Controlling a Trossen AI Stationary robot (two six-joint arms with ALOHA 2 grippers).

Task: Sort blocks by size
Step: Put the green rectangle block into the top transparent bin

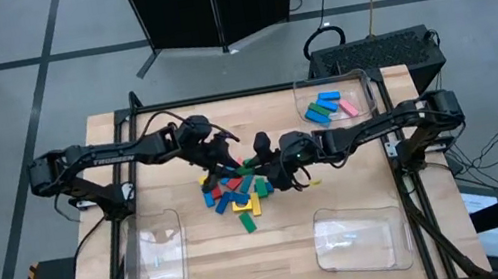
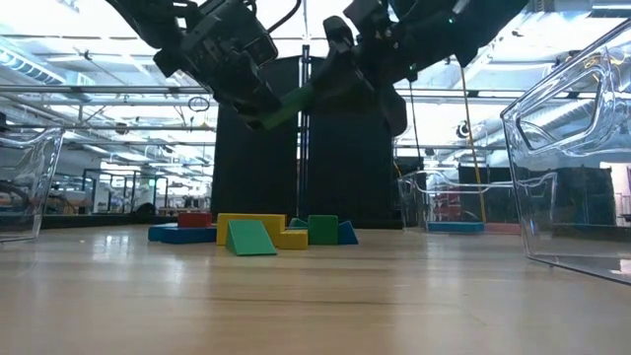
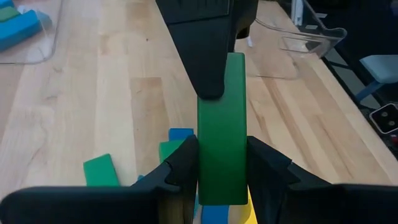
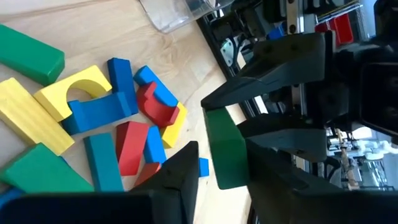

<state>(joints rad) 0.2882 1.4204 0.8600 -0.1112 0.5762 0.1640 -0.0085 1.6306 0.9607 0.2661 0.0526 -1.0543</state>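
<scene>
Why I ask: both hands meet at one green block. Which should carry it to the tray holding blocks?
Probably right. That tray sits on the right arm's side, and the right hand is at the green block the left hand grips.

Light wooden bench (image 1: 277,246) is seen, framed by black rails. Three clear plastic trays are set on it: one at far right corner (image 1: 307,89), one near left edge (image 1: 156,259), one near right (image 1: 359,240). Black cabinet (image 1: 211,4) is noted beyond the bench.
</scene>
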